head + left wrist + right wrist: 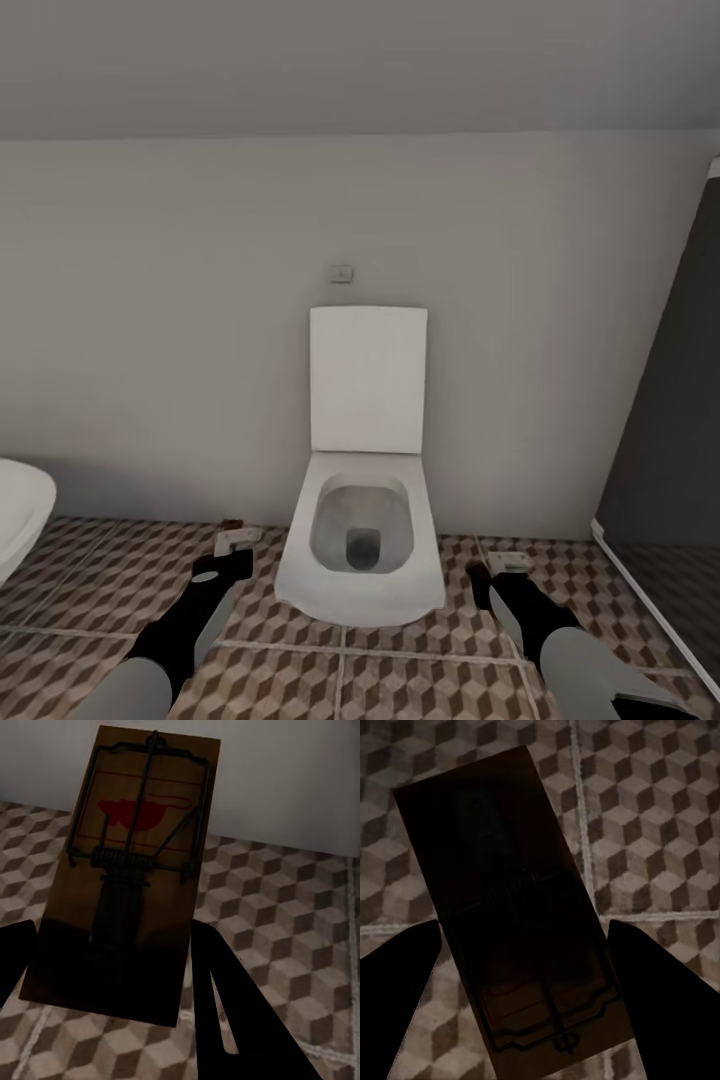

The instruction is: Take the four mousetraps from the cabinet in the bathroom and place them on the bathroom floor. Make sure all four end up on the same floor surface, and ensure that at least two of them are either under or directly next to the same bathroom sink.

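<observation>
No readable text or labels.

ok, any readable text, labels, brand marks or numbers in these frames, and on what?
No readable text in any view.
Mousetrap in the left gripper: the mousetrap carries a red mouse-shaped mark and thin red border lines, no letters.
Mousetrap in the right gripper: this mousetrap is too dark to show any print.
Wall plate above the toilet: too small to tell whether it carries any marking.

Bathtub [18,515] cropped at frame edge
</observation>
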You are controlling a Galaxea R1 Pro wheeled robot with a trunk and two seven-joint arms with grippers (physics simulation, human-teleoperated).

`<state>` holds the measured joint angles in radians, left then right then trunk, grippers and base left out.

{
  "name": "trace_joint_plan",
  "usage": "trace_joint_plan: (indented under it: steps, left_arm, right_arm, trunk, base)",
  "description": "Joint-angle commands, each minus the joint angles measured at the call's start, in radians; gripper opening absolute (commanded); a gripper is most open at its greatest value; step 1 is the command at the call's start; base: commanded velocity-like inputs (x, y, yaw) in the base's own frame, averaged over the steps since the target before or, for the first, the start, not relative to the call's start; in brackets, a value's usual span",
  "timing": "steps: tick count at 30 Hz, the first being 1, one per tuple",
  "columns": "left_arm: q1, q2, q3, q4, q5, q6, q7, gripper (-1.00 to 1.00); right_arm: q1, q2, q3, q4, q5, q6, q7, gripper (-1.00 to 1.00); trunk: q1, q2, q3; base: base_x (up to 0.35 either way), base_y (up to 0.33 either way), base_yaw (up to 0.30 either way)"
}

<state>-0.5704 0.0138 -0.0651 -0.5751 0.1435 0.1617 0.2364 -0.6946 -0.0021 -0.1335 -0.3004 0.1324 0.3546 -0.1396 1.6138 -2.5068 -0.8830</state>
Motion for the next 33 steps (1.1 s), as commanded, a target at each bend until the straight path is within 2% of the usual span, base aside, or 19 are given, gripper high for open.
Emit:
trace_joint_plan:
  steps: [1,24,33]
  left_arm:
    - [0.000,0.001,-0.007,-0.002,0.007,0.006,0.007,-1.00]
    - [0.000,0.000,0.000,0.006,0.017,-0.011,0.008,-1.00]
    - [0.000,0.001,-0.006,-0.002,0.011,-0.061,0.001,-1.00]
  right_arm:
    - [0.000,0.001,-0.006,-0.002,0.010,0.006,0.002,-1.00]
    - [0.000,0.001,-0.006,-0.003,0.010,0.006,0.002,-1.00]
    - [0.000,0.001,-0.006,-0.003,0.010,0.006,0.002,-1.00]
  trunk:
    - [0.000,0.000,-0.001]
    - [0.000,0.000,-0.001]
    - [0.000,0.000,-0.001]
  base:
    - [0.218,0.000,0.000]
    - [0.033,0.000,0.000]
    - [0.000,0.000,0.000]
